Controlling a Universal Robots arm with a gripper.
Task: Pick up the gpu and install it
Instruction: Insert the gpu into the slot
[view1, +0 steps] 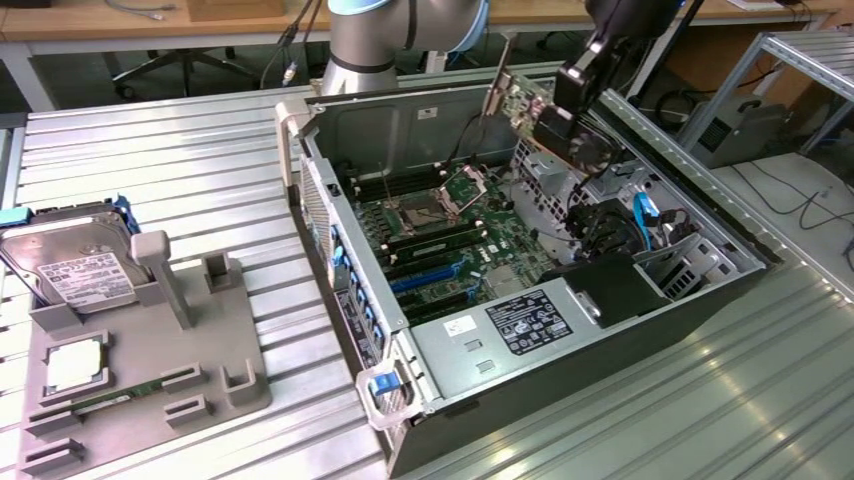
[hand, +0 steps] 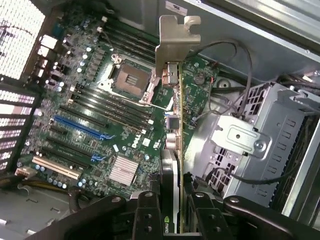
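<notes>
Where the tabletop (view1: 174, 170) comes nearest the camera, at its near corner on the exterior view's left, a grey holder (view1: 200, 340) lies flat. A narrow green memory stick (view1: 114, 397) sits along the holder's near edge. Just behind it is a square processor chip (view1: 76, 365), and a silver hard drive (view1: 74, 265) with a white label leans at the holder's far end.

Beside the holder, across the middle of the tabletop, an open computer case (view1: 561, 410) lies on its side. Its power supply (view1: 527, 320) is at the near end, and behind that the green motherboard (view1: 441, 240) faces up with its empty processor socket (view1: 424, 210) showing.

Over the far end of the case the gpu (view1: 567, 125) hangs tilted, raised above the rim and seated in no slot. The gripper (view1: 587, 70) is holding the card's upper edge.

In the wrist view the gripper (hand: 172, 205) has a dark finger pressed on each side of the gpu (hand: 172, 165). The card is seen edge-on there, and its silver bracket (hand: 176, 42) is at the end away from the fingers. Below it lie the motherboard (hand: 100, 100), blue slots (hand: 75, 127) and a metal drive cage (hand: 260, 135).

Farthest back, at the tabletop's far edge, stands the arm's base (view1: 367, 45).
</notes>
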